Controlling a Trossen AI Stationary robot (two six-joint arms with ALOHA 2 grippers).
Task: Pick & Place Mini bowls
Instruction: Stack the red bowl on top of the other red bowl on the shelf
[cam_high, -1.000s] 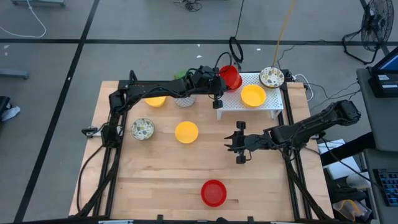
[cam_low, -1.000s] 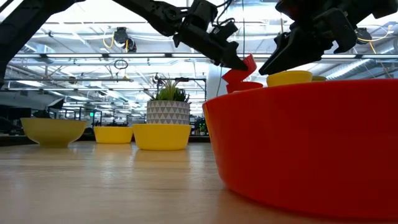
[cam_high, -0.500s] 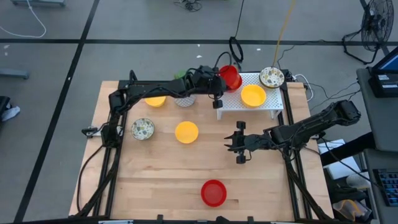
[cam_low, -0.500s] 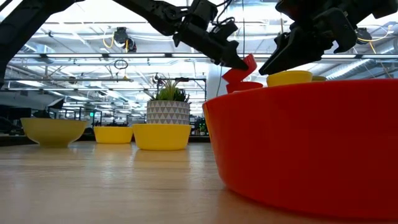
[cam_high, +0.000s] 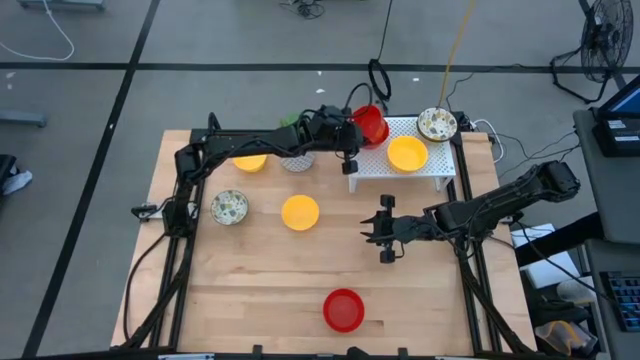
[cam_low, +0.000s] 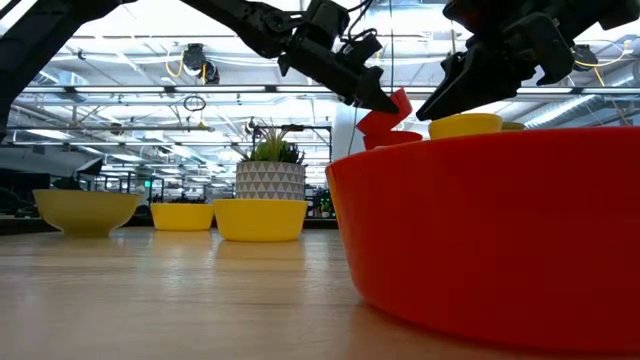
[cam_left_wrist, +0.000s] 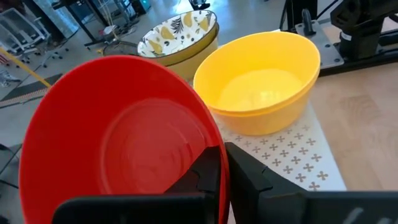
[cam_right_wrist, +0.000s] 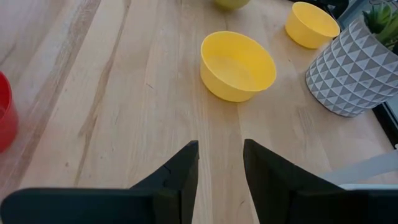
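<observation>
Up at the white rack's left end, left gripper pinched tight on the rim of a tilted red bowl, held over another red bowl on the rack, with a yellow bowl and a speckled bowl alongside. Farther out, right gripper hovering over bare table mid-board, fingers apart and holding nothing. Scattered beyond: yellow bowl, speckled bowl, yellow bowl by the potted plant, red bowl near the front edge.

Bright even overhead light, soft shadows, ceiling glare in low view, near red bowl blurred
</observation>
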